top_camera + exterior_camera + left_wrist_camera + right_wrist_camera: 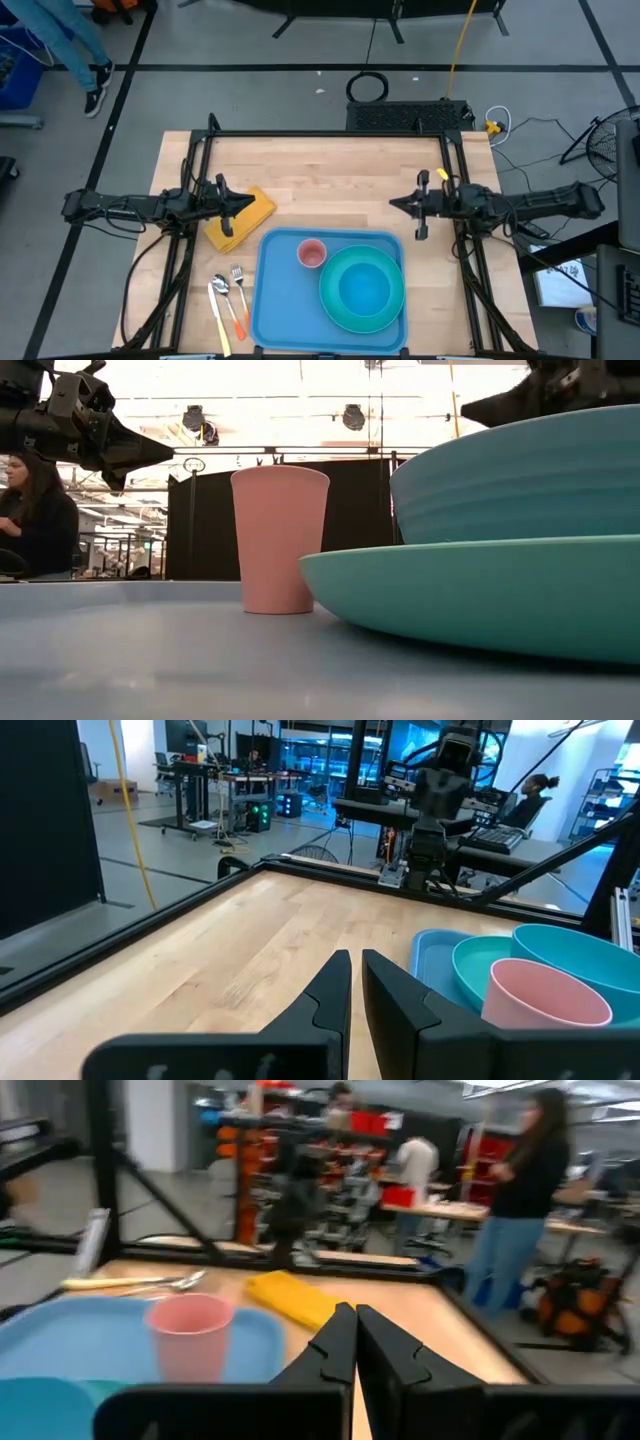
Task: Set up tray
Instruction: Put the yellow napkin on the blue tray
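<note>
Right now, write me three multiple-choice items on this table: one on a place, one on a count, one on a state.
1. Where does the pink cup stand?
A. on the blue tray
B. on the yellow cloth
C. on bare wood

2. How many utensils lie left of the tray?
A. one
B. three
C. five

3. How is the left gripper?
A. holding the cup
B. shut, holding nothing
C. wide open

Answers:
1 A, the cup sits inside the tray's rim.
2 B, spoon, fork and knife lie side by side.
3 B, its fingers nearly meet, with nothing between.
</note>
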Robot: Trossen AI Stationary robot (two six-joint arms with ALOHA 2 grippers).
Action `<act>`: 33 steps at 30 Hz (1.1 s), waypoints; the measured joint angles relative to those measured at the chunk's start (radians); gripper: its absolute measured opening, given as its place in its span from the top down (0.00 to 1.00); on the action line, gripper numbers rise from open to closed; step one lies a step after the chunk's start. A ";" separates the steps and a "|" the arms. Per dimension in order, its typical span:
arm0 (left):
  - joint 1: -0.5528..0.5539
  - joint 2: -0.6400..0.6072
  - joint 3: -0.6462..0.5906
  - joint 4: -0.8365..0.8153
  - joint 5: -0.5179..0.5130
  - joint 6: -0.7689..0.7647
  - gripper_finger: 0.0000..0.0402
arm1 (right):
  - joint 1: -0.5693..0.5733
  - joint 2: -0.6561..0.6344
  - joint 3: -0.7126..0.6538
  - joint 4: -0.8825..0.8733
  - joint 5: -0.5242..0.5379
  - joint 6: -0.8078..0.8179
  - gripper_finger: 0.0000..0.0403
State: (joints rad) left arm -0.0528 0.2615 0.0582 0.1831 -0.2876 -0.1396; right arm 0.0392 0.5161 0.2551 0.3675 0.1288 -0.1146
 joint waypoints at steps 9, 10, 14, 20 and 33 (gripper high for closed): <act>0.016 0.049 0.058 -0.116 -0.134 -0.119 0.99 | -0.047 0.002 -0.064 0.009 -0.001 -0.067 1.00; 0.027 0.074 0.079 -0.133 -0.148 -0.131 0.99 | -0.047 0.002 -0.064 0.009 -0.002 -0.082 1.00; 0.111 0.222 0.203 -0.341 -0.156 -0.179 0.99 | -0.047 -0.001 -0.064 0.025 -0.002 -0.132 1.00; 0.320 0.549 0.441 -0.674 -0.035 -0.176 0.99 | -0.047 -0.001 -0.064 0.025 -0.010 -0.181 1.00; 0.619 0.920 0.602 -0.750 0.200 0.064 0.77 | -0.047 -0.001 -0.064 0.010 -0.056 -0.201 1.00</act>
State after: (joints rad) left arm 0.5660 1.1811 0.6602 -0.5671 -0.0876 -0.0757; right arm -0.0082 0.5153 0.1913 0.3779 0.0731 -0.3152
